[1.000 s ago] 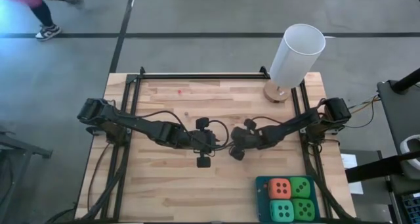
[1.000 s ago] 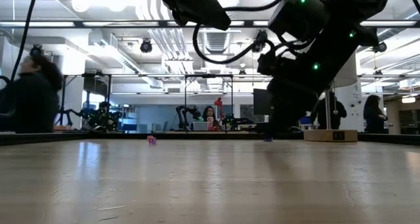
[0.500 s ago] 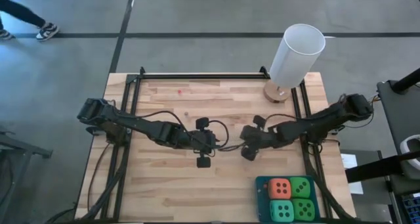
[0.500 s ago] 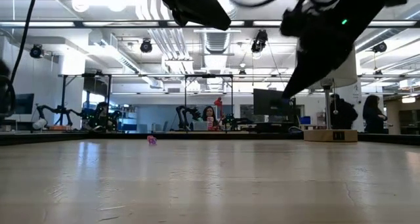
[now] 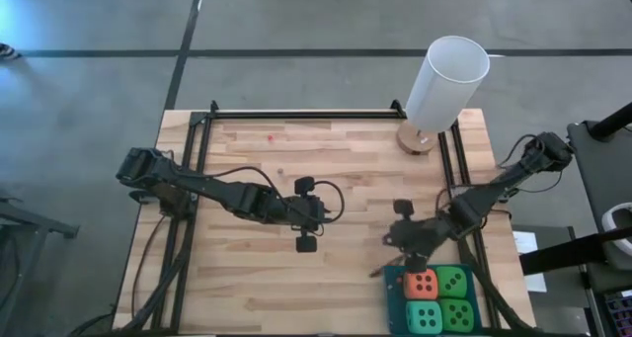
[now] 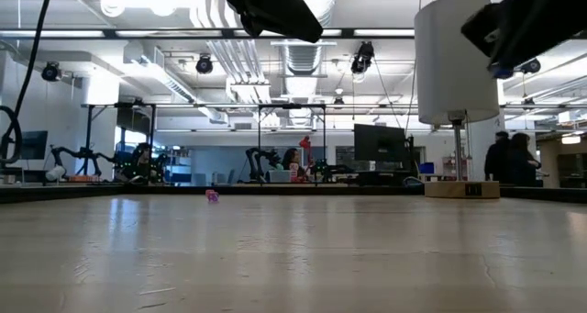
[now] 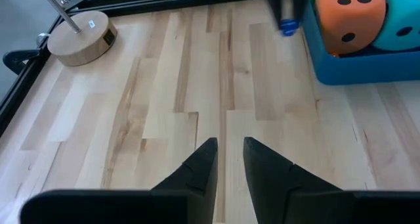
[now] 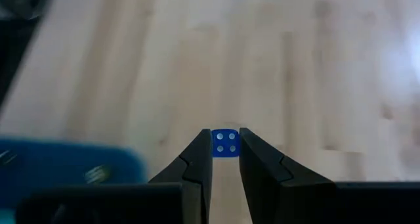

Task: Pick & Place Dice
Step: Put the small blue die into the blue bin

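**Right gripper carries a tiny blue die toward the tray**

The right gripper [image 5: 390,258] hangs above the table [image 5: 247,288], just beside the far-left corner of a blue tray [image 5: 395,275]. Its fingers are pressed onto a blue die [image 8: 226,142], held at their very tips, the four-pip face showing between them. The tray holds four big dice – one orange [image 5: 423,285], one turquoise [image 5: 425,317] and two green [image 5: 453,282] – packed touching each other.

The left gripper [image 7: 228,152] waits over the table's middle, fingers slightly apart and holding nothing.

The blue die looks hard, smooth and very light, so it is likely to slip or twist unless it is pinched squarely on two opposite flat faces – as it is here. The big dice look soft and squashy; they would suit a wide grip across flat sides.
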Controlling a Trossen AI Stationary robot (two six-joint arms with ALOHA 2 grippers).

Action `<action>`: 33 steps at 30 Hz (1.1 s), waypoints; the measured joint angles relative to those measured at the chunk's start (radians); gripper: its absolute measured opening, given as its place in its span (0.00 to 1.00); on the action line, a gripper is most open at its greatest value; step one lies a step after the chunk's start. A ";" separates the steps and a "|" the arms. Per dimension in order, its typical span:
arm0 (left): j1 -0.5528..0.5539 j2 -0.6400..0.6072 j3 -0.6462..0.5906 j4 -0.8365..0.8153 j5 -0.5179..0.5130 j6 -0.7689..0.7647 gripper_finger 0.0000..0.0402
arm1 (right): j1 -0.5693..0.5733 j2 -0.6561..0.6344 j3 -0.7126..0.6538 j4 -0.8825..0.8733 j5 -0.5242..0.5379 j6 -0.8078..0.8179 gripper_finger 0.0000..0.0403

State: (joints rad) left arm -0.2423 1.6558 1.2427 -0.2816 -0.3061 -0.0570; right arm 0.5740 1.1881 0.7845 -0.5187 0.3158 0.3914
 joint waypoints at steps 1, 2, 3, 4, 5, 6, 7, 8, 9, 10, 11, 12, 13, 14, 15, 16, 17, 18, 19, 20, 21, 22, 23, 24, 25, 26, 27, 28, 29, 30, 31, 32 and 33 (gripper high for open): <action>0.001 0.000 0.000 0.000 0.000 0.000 0.19 | 0.017 0.000 0.000 -0.001 -0.020 -0.003 0.13; 0.001 0.000 0.000 0.000 0.000 0.000 0.19 | 0.034 0.003 0.000 0.000 -0.042 -0.003 0.13; 0.001 0.000 0.000 0.000 0.000 0.000 0.19 | 0.049 0.006 0.000 0.000 -0.064 -0.007 0.13; 0.001 0.000 0.000 0.001 0.000 0.000 0.19 | 0.063 0.011 -0.001 0.000 -0.084 -0.010 0.13; 0.001 0.000 0.000 0.001 0.000 0.000 0.19 | 0.076 0.018 -0.001 0.000 -0.095 -0.010 0.13; 0.001 0.000 0.000 0.002 0.000 0.000 0.19 | 0.085 0.024 -0.001 0.000 -0.109 -0.011 0.13; 0.001 0.000 0.000 0.003 0.000 0.000 0.19 | 0.095 0.027 -0.002 -0.001 -0.122 -0.011 0.13; 0.001 0.000 0.000 0.004 0.000 0.000 0.19 | 0.103 0.029 -0.002 0.000 -0.134 -0.011 0.13; 0.001 0.000 0.000 0.004 0.000 0.000 0.19 | 0.110 0.033 -0.002 0.007 -0.145 -0.011 0.13; 0.001 0.000 0.000 0.004 0.000 0.000 0.19 | 0.113 0.039 -0.002 0.017 -0.158 -0.014 0.13; 0.001 0.000 0.000 0.004 0.000 0.000 0.19 | 0.119 0.045 -0.002 0.023 -0.168 -0.018 0.13; 0.002 0.000 0.000 0.005 0.000 0.000 0.19 | 0.123 0.053 -0.005 0.036 -0.179 -0.024 0.13; 0.002 0.000 0.000 0.007 0.000 0.000 0.19 | 0.123 0.063 -0.005 0.055 -0.198 -0.033 0.13; 0.002 0.000 0.000 0.008 0.000 0.000 0.19 | 0.123 0.076 -0.005 0.079 -0.216 -0.048 0.13; 0.002 0.000 0.000 0.008 0.000 0.000 0.19 | 0.123 0.090 -0.005 0.096 -0.236 -0.060 0.13; 0.002 0.000 0.000 0.008 0.000 0.000 0.19 | 0.123 0.107 -0.005 0.108 -0.256 -0.069 0.13; 0.002 0.000 0.000 0.008 0.000 0.000 0.19 | 0.123 0.123 -0.005 0.124 -0.276 -0.078 0.13; 0.002 0.000 0.000 0.008 0.000 0.000 0.19 | 0.122 0.138 -0.005 0.138 -0.296 -0.092 0.13; 0.002 0.000 0.000 0.008 0.000 0.000 0.19 | 0.122 0.152 -0.005 0.147 -0.313 -0.111 0.13; 0.002 0.000 0.000 0.008 0.000 0.000 0.19 | 0.122 0.163 -0.005 0.154 -0.323 -0.126 0.13; 0.002 0.000 0.000 0.008 0.000 0.000 0.19 | 0.122 0.174 -0.005 0.163 -0.326 -0.132 0.13; 0.002 0.000 0.000 0.008 0.000 0.000 0.19 | 0.121 0.182 -0.005 0.168 -0.328 -0.133 0.13; 0.002 0.000 0.000 0.010 0.000 0.000 0.19 | 0.120 0.189 -0.005 0.167 -0.331 -0.133 0.13; 0.002 0.000 0.000 0.011 0.000 0.000 0.20 | 0.120 0.193 -0.005 0.163 -0.336 -0.133 0.13; 0.002 0.000 0.000 0.012 0.000 0.000 0.20 | 0.120 0.197 -0.005 0.165 -0.340 -0.133 0.13; 0.002 0.000 0.000 0.011 0.000 0.000 0.20 | 0.120 0.200 -0.005 0.167 -0.340 -0.132 0.13; 0.002 0.000 0.000 0.012 0.000 0.000 0.20 | 0.119 0.203 -0.005 0.166 -0.340 -0.132 0.14; 0.002 0.000 0.000 0.012 0.000 0.000 0.20 | 0.119 0.208 -0.005 0.166 -0.340 -0.132 0.14; 0.002 0.000 0.000 0.012 0.000 0.000 0.20 | 0.120 0.213 -0.005 0.167 -0.340 -0.129 0.15; 0.002 0.000 0.000 0.014 0.000 0.000 0.20 | 0.119 0.220 -0.005 0.167 -0.340 -0.124 0.16; 0.002 0.000 0.000 0.015 0.000 0.000 0.20 | 0.119 0.225 -0.005 0.166 -0.340 -0.123 0.17; 0.002 0.000 0.000 0.015 0.000 0.000 0.20 | 0.119 0.230 -0.005 0.166 -0.340 -0.123 0.19; 0.002 0.000 0.000 0.015 0.000 0.000 0.20 | 0.119 0.234 -0.005 0.167 -0.340 -0.122 0.20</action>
State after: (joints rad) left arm -0.2405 1.6558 1.2427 -0.2665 -0.3061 -0.0574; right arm 0.6933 1.4223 0.7792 -0.3517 -0.0242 0.2696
